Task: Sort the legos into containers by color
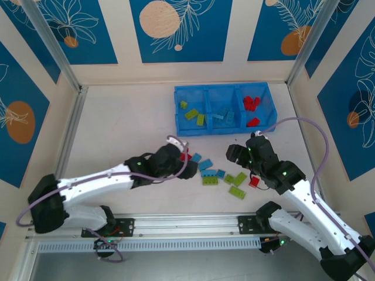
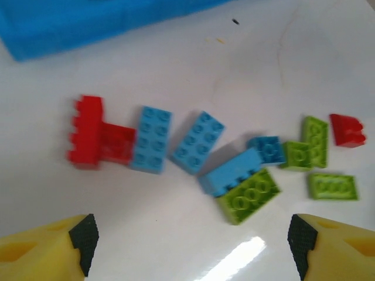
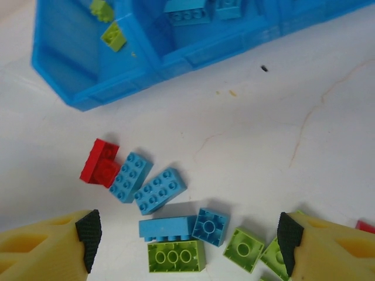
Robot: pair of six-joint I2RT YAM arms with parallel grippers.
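The left jaws and the right jaws both hang wide open and empty over the loose bricks (image 2: 197, 142) on the table (image 1: 117, 134), which touch, so one pinch could catch two colours. Loose: four blue (image 2: 150, 139), four green (image 2: 249, 196), about three red (image 2: 85, 132); the tray (image 1: 222, 87) near them already holds roughly three of each, sorted.

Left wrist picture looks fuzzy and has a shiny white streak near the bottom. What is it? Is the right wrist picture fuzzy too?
Left wrist view: the legos are blurred, and the streak is light glaring off the white table; right wrist view: sharper, with the studs on the blue legos showing clearly.
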